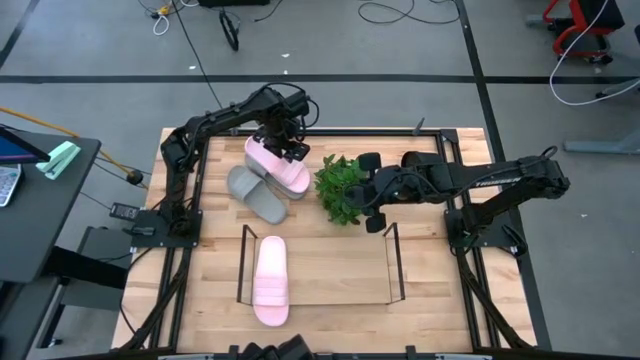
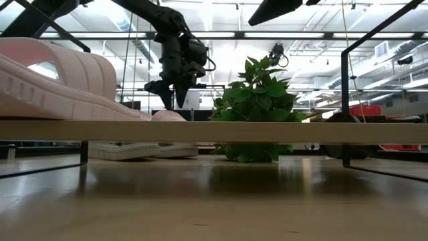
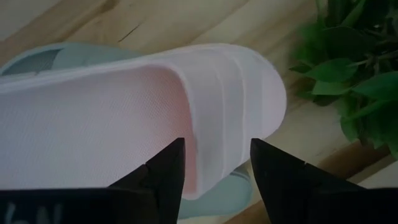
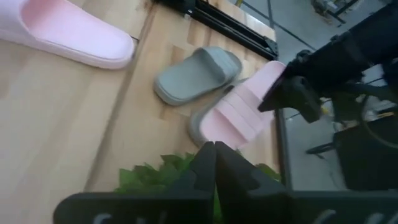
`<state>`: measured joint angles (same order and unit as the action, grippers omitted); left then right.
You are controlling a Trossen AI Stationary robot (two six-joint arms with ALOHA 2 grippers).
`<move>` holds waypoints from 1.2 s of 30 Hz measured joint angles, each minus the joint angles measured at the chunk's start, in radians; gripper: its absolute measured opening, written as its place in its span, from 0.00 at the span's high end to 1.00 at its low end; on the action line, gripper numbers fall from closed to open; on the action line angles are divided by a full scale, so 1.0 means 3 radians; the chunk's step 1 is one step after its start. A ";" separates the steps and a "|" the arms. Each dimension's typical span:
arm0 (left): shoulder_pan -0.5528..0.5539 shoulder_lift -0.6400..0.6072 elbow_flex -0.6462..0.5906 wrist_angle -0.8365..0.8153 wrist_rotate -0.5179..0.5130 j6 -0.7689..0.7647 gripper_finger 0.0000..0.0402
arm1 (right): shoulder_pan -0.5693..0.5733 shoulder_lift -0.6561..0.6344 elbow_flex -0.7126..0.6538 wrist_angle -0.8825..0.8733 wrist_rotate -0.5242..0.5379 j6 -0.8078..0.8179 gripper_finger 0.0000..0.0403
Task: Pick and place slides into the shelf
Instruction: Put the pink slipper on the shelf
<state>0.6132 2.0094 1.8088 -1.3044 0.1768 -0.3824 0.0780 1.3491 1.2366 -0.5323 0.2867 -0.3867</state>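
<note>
High view: nearest, one pink slide (image 1: 271, 281) lies in the shelf (image 1: 243, 262) at its 9 o'clock end, long axis running 12 to 6. Beyond the shelf, a grey slide (image 1: 255, 194) lies aslant, 10 to 4. The second pink slide (image 1: 277, 167) rests partly on another grey slide (image 4: 200, 118), also angled 10 to 4. The left gripper (image 1: 286, 143) hangs over its near half, fingers (image 3: 166, 175) apart, straddling the strap. A plant (image 1: 339, 187) stands at 3 o'clock of the pile; the right gripper (image 1: 372, 208), fingers together, holds nothing just beside it.
</note>
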 joint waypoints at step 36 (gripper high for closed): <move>0.0187 0.0028 0.0000 0.0083 0.0125 0.0129 0.48 | -0.0108 0.0000 0.0000 0.0009 0.0061 0.0097 0.98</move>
<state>0.6694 2.0178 1.8088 -1.2794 0.2142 -0.3436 0.0456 1.3491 1.2366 -0.5297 0.3050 -0.3575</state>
